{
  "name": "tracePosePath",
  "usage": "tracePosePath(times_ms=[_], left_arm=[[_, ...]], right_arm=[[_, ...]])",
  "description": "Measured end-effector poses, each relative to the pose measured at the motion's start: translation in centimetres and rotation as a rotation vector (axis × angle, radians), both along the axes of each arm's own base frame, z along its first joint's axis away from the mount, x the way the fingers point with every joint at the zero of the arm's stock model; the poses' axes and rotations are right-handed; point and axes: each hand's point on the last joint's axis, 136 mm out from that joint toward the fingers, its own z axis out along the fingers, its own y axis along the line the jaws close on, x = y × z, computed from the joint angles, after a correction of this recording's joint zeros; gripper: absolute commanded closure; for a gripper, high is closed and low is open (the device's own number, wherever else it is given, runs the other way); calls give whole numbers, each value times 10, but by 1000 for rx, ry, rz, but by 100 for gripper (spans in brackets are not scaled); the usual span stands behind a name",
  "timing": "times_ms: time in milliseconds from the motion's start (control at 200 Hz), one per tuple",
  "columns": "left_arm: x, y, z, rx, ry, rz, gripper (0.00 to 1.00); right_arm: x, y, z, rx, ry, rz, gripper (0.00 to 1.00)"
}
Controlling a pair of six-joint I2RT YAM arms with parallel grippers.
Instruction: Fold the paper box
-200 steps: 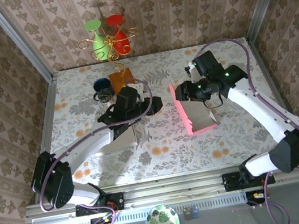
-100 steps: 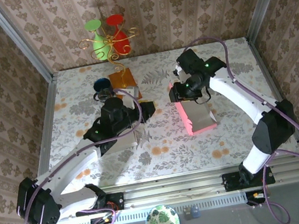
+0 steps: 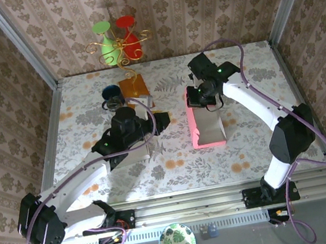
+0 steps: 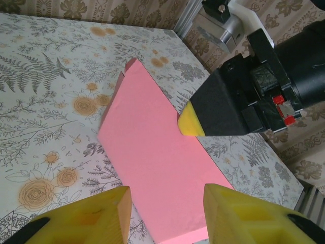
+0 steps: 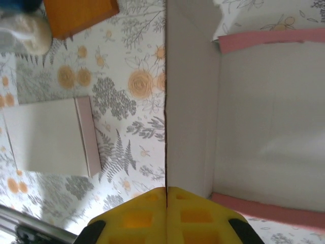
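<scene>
On the table (image 3: 255, 139), right claw (image 5: 166, 192) pinches paper box (image 5: 264, 127) wall

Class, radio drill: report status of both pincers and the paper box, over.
Right pincer shut on paper box wall. Left pincer open, empty, beside it. White flat box lies apart.

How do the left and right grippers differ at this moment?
The right gripper is shut, pinching a wall of the paper box; the left gripper stands open, holding nothing. The right one touches the box; the left one sits apart from it, facing its pink side. Both have yellow pads.
</scene>
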Motion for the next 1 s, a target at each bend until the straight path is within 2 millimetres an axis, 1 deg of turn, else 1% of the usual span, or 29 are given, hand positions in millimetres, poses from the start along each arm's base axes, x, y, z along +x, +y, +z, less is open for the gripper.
tracePosePath(times_ms=[235,465,605,765,890,1000], left_arm=[[0,0,0,4,-5,-2,58],[1,-1,-3,11,-3,-4,58],[3,-5,-15,30,20,-8,58],[5,-9,-28,51,46,-19,58],[1,-13,-31,56,55,-37,58],[-3,-16,-32,57,57,-48,58]], right_arm=[[12,-8,6,-13,-26,-115,100],[21,-26,14,-41,-54,-289,100],[19,-46,18,-21,-52,-562,100],[20,-65,33,34,-52,-843,100],[24,-70,43,99,-16,-1019,100],[24,-73,35,128,43,-1149,100]])
